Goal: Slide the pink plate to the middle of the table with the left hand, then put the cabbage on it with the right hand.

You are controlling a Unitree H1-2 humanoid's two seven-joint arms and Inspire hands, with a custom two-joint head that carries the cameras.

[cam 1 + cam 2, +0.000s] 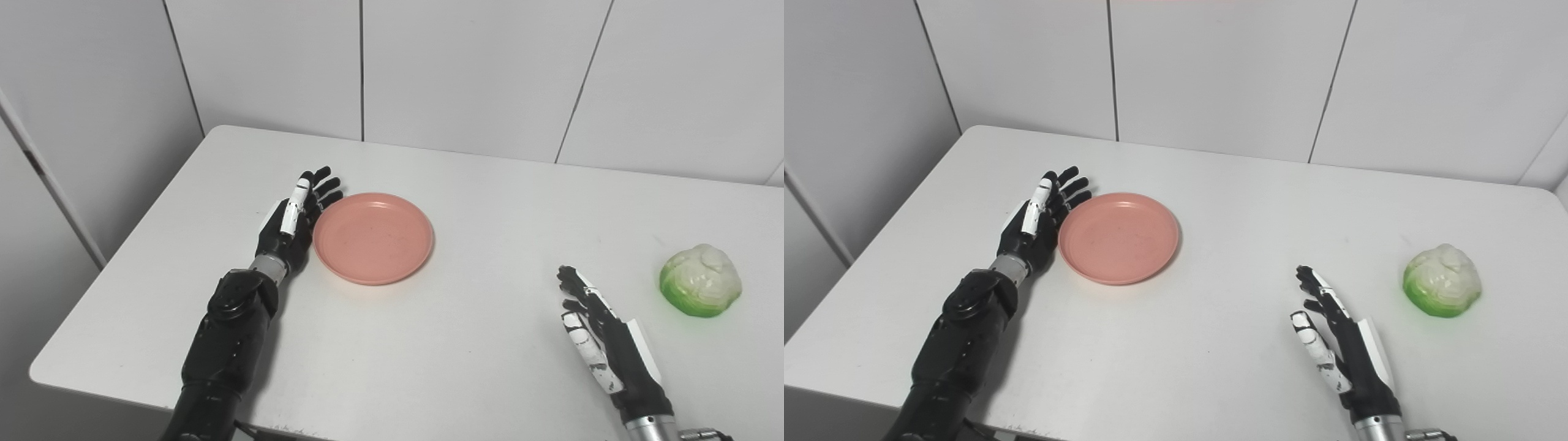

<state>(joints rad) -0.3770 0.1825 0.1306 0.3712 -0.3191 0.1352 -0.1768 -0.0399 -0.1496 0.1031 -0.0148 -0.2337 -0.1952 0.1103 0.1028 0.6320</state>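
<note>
A pink plate (372, 237) lies flat on the white table (478, 343), left of the middle, and holds nothing. My left hand (294, 222) stands on edge right against the plate's left rim, open, its fingers stretched out toward the back. A green and white cabbage (700, 280) sits on the table at the right. My right hand (597, 337) is open and empty near the front edge, to the left of the cabbage and apart from it. All of it also shows in the right eye view, with the plate (1118, 237) and the cabbage (1442, 280).
The table's left edge (122, 245) runs well to the left of my left arm. A white panelled wall (465, 73) stands behind the back edge. Bare tabletop lies between the plate and the cabbage.
</note>
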